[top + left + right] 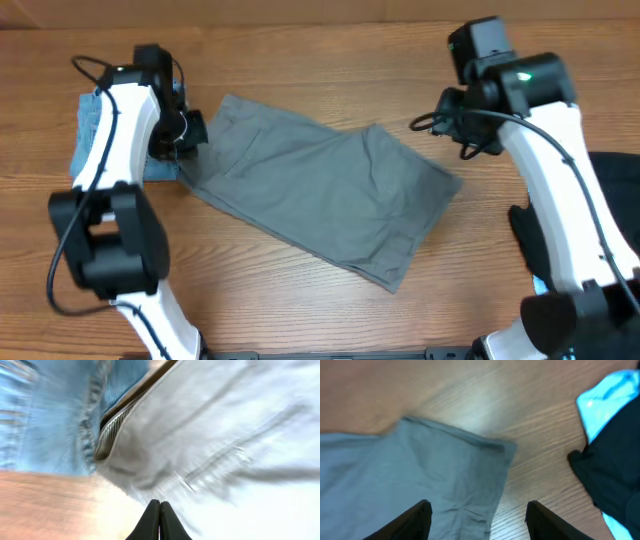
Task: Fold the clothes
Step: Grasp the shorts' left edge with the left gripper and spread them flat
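plain grey cotton shorts [320,195] are lying spread out, skewed, mid wooden table [330,50]. left gripper [159,521] is sitting at the shorts' left edge, fingers pressed together; cannot tell if cloth is caught. right gripper [479,522] is hovering over the shorts' right corner, fingers spread, nothing between. denim-blue garment [90,135] is lying just left of the shorts; black garment [615,200] is lying well right, light blue cloth [607,395] touching it.

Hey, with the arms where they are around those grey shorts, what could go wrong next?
1. The shut left hand sits at the edge of the plain grey cotton shorts, right beside the denim-blue garment; a pull might drag the denim along.
2. The open right hand hangs by the shorts' corner; closing off-target might miss the cloth.
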You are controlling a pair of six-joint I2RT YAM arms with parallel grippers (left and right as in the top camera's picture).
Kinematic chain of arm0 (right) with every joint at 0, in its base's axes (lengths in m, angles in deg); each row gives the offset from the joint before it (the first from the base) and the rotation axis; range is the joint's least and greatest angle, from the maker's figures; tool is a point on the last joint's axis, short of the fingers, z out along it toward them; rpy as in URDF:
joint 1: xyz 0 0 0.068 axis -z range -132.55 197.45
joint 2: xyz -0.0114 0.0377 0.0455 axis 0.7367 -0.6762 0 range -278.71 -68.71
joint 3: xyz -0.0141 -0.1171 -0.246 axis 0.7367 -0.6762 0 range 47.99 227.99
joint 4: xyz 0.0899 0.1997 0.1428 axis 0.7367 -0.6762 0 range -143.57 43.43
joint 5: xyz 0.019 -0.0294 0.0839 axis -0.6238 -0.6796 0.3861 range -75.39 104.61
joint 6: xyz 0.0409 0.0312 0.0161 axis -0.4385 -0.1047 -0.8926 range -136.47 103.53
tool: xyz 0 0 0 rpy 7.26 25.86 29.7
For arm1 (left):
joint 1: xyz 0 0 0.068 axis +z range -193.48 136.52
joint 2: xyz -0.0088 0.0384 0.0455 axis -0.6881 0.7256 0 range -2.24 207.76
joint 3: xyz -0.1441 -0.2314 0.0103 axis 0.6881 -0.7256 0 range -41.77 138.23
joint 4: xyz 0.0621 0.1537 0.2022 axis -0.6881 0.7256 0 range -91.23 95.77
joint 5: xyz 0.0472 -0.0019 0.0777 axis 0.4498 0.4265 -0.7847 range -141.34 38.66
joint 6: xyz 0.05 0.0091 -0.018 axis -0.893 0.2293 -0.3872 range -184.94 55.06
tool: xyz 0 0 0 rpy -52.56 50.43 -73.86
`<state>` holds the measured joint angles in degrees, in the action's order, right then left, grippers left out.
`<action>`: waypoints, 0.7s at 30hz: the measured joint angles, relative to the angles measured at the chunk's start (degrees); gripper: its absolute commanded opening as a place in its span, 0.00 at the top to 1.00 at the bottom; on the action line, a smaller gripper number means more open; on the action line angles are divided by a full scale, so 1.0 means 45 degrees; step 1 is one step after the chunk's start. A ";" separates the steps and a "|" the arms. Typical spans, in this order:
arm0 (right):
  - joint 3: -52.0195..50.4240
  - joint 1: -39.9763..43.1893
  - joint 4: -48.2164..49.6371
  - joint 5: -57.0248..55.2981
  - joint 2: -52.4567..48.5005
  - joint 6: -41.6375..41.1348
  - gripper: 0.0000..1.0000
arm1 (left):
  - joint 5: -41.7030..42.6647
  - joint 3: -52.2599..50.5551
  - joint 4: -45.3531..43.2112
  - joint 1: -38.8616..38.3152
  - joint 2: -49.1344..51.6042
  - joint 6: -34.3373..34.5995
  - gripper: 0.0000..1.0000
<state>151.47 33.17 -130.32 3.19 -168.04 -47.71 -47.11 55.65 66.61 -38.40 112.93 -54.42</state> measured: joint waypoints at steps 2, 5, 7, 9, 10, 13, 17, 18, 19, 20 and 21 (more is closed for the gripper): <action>-0.0782 0.0000 0.0403 0.0005 -0.0481 -0.0019 0.51 | -0.0044 0.0000 0.0083 -0.0136 -0.0767 -0.0087 0.94; -0.2176 0.0058 0.1200 0.0024 -0.1297 -0.0029 0.60 | 0.0029 0.0005 0.0301 -0.0267 -0.1647 -0.0364 0.93; -0.3084 0.0204 0.1821 0.0155 -0.1715 0.0073 0.69 | 0.0301 0.0010 0.0447 -0.0306 -0.1860 -0.0656 0.92; -0.4109 0.0539 0.2939 0.0690 -0.2001 0.0359 0.76 | 0.0661 0.0010 0.0680 -0.0384 -0.1880 -0.1073 0.91; -0.4478 0.0680 0.3351 0.0918 -0.2016 0.0471 0.79 | 0.0758 0.0010 0.0758 -0.0389 -0.1880 -0.1161 0.91; -0.5663 0.1195 0.4959 0.1671 -0.2025 0.0704 0.91 | 0.1030 0.0005 0.0986 -0.0534 -0.1880 -0.1637 0.90; -0.7072 0.1778 0.7087 0.2307 -0.2021 0.0855 0.96 | 0.1234 0.0000 0.1039 -0.0918 -0.1880 -0.2069 0.88; -0.7359 0.1875 0.7475 0.2390 -0.2021 0.0865 0.96 | 0.1277 0.0000 0.1039 -0.1025 -0.1880 -0.2147 0.88; -0.7728 0.1996 0.7956 0.2467 -0.2050 0.0889 0.96 | 0.1302 0.0000 0.1044 -0.1127 -0.1880 -0.2195 0.88; -0.8111 0.2127 0.8529 0.2594 -0.2011 0.0913 0.96 | 0.1311 0.0000 0.1039 -0.1224 -0.1880 -0.2259 0.87; -0.8388 0.2239 0.9020 0.2671 -0.1836 0.0913 0.96 | 0.1345 0.0000 0.1064 -0.1307 -0.1880 -0.2302 0.86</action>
<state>113.73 43.24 -89.73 15.21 -176.30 -43.61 -41.06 55.65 71.39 -44.28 104.47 -64.78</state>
